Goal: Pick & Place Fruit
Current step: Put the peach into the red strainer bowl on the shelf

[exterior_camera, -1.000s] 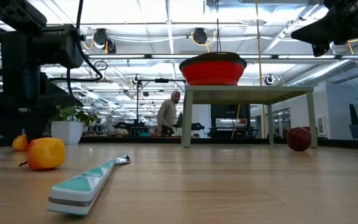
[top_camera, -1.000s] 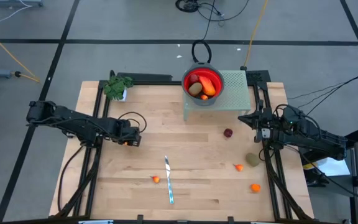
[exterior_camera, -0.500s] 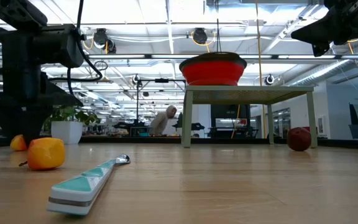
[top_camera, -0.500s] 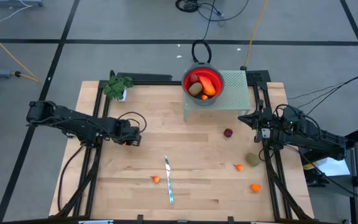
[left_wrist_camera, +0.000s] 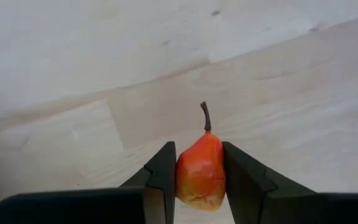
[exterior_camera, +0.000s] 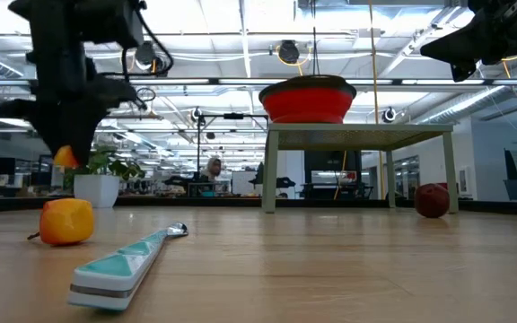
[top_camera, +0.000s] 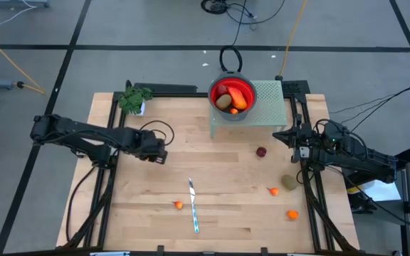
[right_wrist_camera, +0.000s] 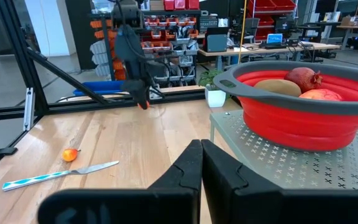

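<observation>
Left gripper (left_wrist_camera: 201, 177) clamps a small orange fruit (left_wrist_camera: 201, 171) above the table's left; its narrow pinch risks slippage before the far red bowl (top_camera: 242, 91); right gripper (right_wrist_camera: 201, 163) closed, empty.

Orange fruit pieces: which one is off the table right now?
The small stemmed orange piece pinched in the left claw, lifted clear of the wood. The other loose orange pieces lie on the table.
</observation>
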{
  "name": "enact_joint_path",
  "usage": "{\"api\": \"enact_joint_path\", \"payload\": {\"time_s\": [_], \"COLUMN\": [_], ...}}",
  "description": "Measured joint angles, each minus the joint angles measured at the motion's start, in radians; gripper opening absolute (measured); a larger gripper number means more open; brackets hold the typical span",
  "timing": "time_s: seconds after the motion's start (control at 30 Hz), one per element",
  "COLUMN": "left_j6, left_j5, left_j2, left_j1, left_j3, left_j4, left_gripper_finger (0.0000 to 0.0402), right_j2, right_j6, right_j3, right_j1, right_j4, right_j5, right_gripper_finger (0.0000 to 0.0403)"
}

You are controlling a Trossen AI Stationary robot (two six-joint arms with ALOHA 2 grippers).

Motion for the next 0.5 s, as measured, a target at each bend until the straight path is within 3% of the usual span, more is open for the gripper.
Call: {"api": "enact_joint_path", "payload": {"time_s": [0.23, 0.5], "left_j6": [0.024, 0.023], "left_j5": [-0.028, -0.046], "left_j2": [0.0, 0.0], "left_j1": [0.0, -0.002], "left_j3": [0.079, 0.082], "left_j4": [-0.047, -0.049], "left_gripper_finger": [0.0097, 0.0097], "right_j2": [0.0, 0.0], "right_j6": [0.0, 0.001], "right_j3": [0.0, 0.0], "right_j1": [0.0, 0.0], "right_j4": [0.0, 0.0], "right_j5": [0.0, 0.0], "right_gripper_finger": [0.0, 0.0]}}
